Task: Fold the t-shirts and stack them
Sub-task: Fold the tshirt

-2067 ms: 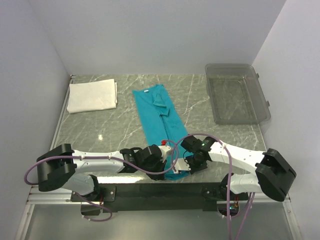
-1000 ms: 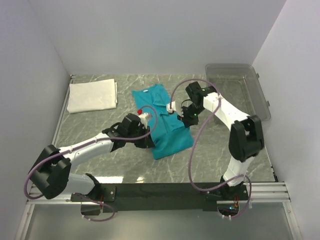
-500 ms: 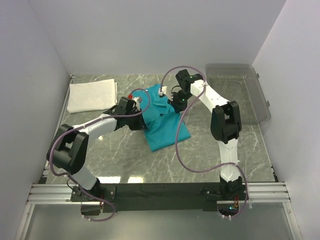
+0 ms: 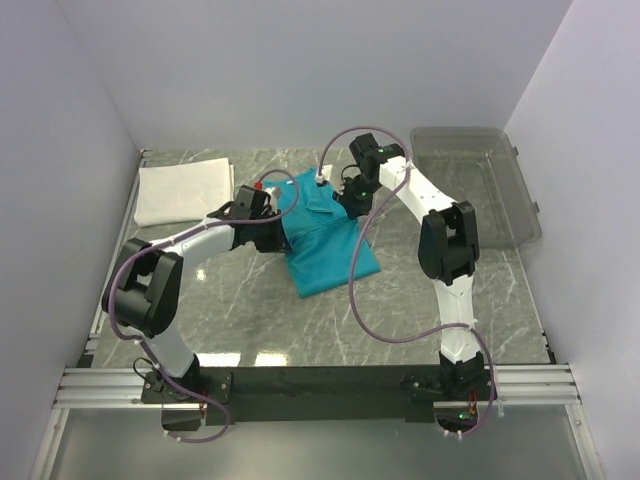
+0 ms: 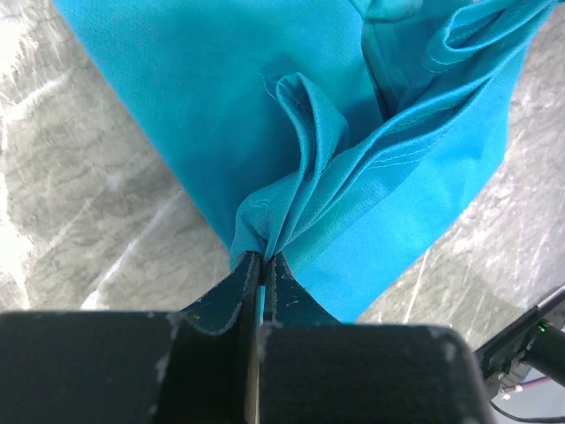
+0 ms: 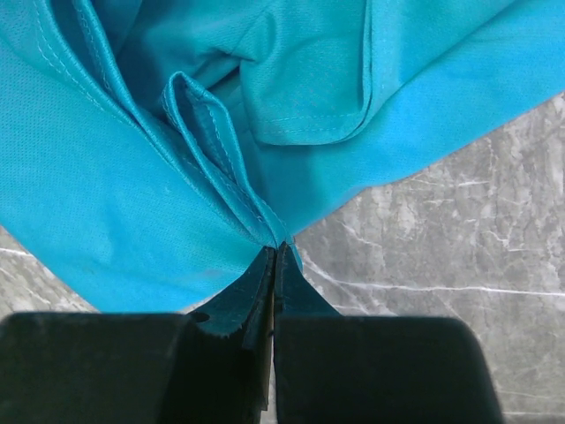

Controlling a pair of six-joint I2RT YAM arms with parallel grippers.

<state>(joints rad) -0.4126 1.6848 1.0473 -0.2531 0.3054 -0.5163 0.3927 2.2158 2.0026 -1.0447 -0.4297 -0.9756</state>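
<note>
1. So, the teal t-shirt point(image 4: 330, 255) lies doubled over in the middle of the surface point(image 4: 250, 312), toward the far edge.
2. On its left side the left fingers point(image 5: 225, 300) are pinched tight on a bunched edge of cloth.
3. Same deal opposite: the right fingers point(image 6: 234, 305) clamp a gathered hem.
4. Meanwhile the white folded t-shirt point(image 4: 185, 192) sits in the far left corner, clear bin point(image 4: 475, 190) far right.

From above, the arms point(image 4: 200, 240) cover the teal t-shirt point(image 4: 325, 260) right where both pairs of jaws meet it, and the jaws are too small to make out. Up close, the pinched cloth is in plain sight between each pair of jaws. Past the jaws, the shirt runs off the top edge in both wrist views.
</note>
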